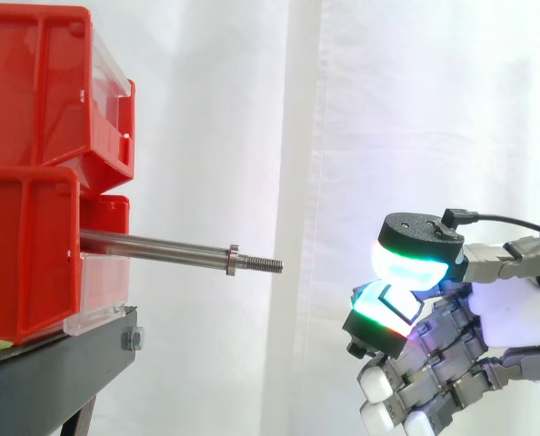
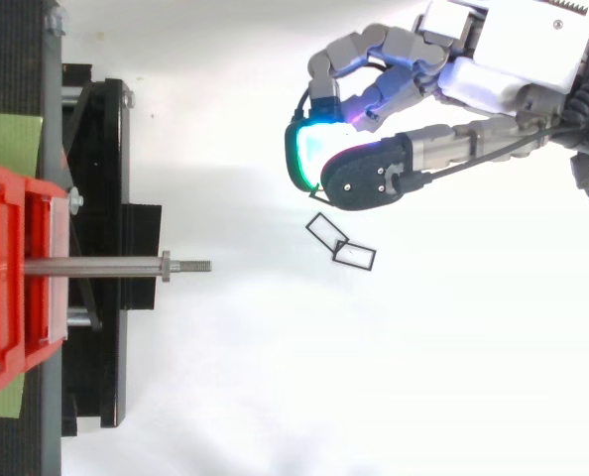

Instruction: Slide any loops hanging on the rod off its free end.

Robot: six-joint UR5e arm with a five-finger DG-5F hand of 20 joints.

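Top view, thin black loops (image 2: 340,244) lying on table, side view, rod (image 1: 161,245) jutting from red bins (image 1: 25,263)

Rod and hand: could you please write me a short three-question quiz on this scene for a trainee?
1. True or false: a loop hangs on the rod.
2. Where are the thin black loops? A) on the rod; B) lying on the table; C) inside a bin.
3. What does the rod stick out of?
Key: 1 false, the rod is bare; 2 B; 3 the lower red bin.
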